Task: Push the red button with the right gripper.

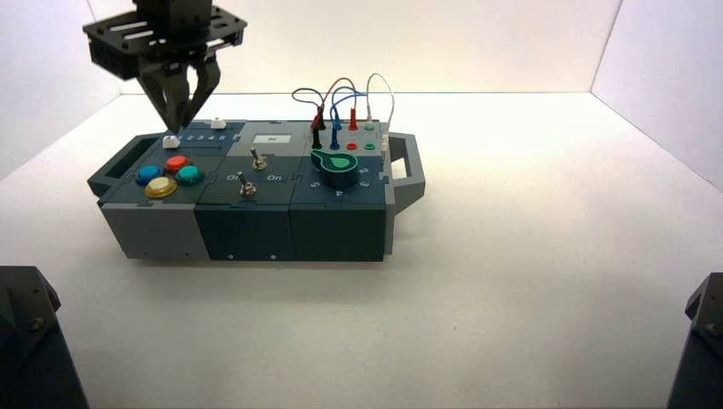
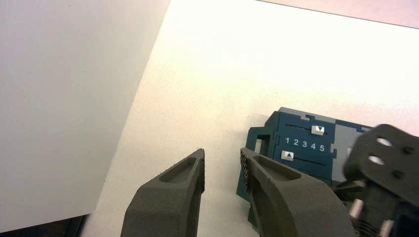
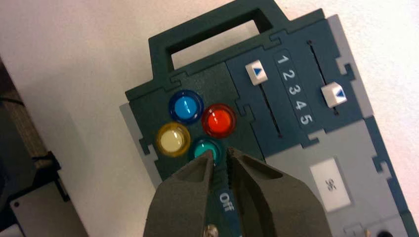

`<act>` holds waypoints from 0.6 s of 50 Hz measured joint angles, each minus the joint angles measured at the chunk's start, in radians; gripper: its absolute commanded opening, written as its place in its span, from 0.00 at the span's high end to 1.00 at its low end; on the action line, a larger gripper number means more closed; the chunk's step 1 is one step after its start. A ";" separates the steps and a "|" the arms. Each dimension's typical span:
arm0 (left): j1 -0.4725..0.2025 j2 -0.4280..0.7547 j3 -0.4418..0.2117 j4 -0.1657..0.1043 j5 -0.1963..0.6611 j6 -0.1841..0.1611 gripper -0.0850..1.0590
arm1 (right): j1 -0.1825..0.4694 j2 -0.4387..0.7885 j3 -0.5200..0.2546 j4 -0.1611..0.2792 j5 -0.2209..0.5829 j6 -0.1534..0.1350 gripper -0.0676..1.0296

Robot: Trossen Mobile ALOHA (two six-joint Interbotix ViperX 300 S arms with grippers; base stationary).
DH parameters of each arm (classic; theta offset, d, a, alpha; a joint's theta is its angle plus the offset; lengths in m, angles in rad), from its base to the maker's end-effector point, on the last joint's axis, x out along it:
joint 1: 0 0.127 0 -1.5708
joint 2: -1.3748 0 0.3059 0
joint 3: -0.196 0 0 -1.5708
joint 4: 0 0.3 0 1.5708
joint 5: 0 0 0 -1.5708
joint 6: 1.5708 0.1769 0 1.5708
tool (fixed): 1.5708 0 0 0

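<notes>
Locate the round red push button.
In the right wrist view, the round red push button sits between the blue, teal and yellow buttons and the number-marked slider panel.

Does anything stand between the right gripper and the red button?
Nothing visible stands between the right gripper and the red button. The teal button, partly hidden by the gripper in its wrist view, is a neighbor and seems no obstruction.

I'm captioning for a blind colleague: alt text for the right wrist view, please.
The right gripper, slightly open, points at the box beside the teal button; the red button is in full view. Blue and yellow buttons and two white sliders also show.
</notes>
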 measured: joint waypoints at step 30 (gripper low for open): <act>-0.002 -0.011 0.000 -0.003 0.000 0.002 0.57 | 0.000 0.092 -0.129 0.026 0.074 -0.029 0.88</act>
